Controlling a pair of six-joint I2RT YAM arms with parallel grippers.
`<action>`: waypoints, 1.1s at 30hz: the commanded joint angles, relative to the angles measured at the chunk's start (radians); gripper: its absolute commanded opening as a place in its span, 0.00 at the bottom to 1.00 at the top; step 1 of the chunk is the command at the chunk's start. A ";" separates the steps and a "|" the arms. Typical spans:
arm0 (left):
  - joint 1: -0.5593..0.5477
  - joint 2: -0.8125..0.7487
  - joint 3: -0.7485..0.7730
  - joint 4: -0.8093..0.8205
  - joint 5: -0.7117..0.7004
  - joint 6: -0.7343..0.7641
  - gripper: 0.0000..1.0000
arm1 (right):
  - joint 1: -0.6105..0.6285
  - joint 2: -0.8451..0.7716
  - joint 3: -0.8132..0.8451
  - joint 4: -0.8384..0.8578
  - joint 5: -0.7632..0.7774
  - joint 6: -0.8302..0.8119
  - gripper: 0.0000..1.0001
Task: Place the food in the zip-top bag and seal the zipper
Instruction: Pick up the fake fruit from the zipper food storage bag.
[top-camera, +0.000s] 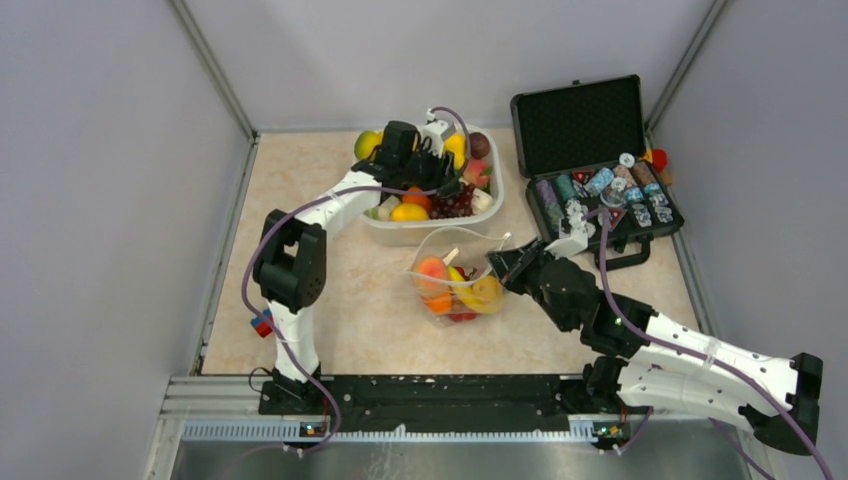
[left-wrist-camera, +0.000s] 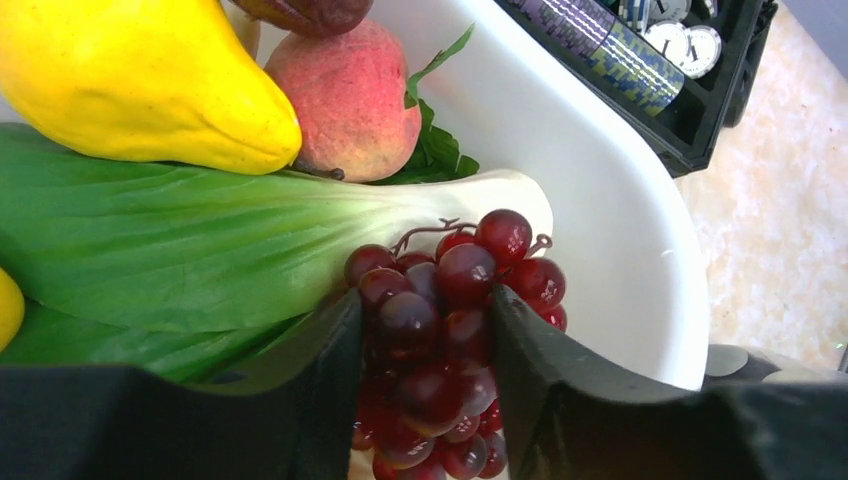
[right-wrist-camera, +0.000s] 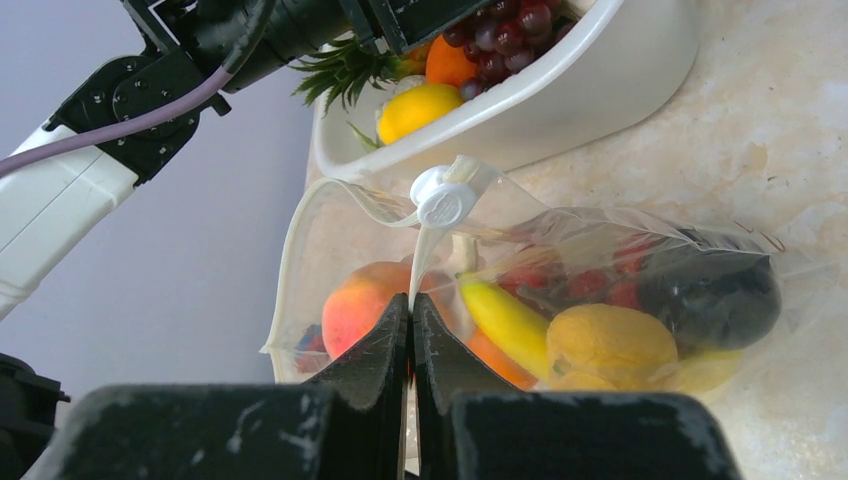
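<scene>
The clear zip-top bag (top-camera: 455, 282) lies mid-table with its mouth open, holding a peach (right-wrist-camera: 355, 305), a banana (right-wrist-camera: 505, 320), a yellow fruit (right-wrist-camera: 610, 345) and red pieces. My right gripper (top-camera: 497, 262) is shut on the bag's whitish zipper strip (right-wrist-camera: 420, 265) just below the white slider (right-wrist-camera: 445, 200), as the right wrist view (right-wrist-camera: 412, 305) shows. My left gripper (top-camera: 440, 185) is down in the white tub (top-camera: 430, 236). In the left wrist view its jaws (left-wrist-camera: 425, 300) press both sides of the dark red grapes (left-wrist-camera: 440, 330).
The tub also holds a yellow pear (left-wrist-camera: 130, 70), a peach (left-wrist-camera: 345, 95) and a green leafy vegetable (left-wrist-camera: 150, 250). An open black case (top-camera: 590, 160) of poker chips stands right of the tub. A small red and blue object (top-camera: 262, 322) lies by the left arm.
</scene>
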 joint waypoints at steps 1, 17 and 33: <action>0.001 -0.032 -0.020 -0.006 0.046 0.018 0.37 | 0.006 -0.017 0.001 0.052 -0.005 0.000 0.00; 0.004 -0.420 -0.149 0.033 -0.106 0.044 0.00 | 0.006 -0.021 -0.005 0.054 -0.021 0.011 0.00; 0.003 -0.684 -0.189 0.020 -0.014 0.016 0.00 | 0.006 -0.025 -0.019 0.077 -0.030 0.017 0.00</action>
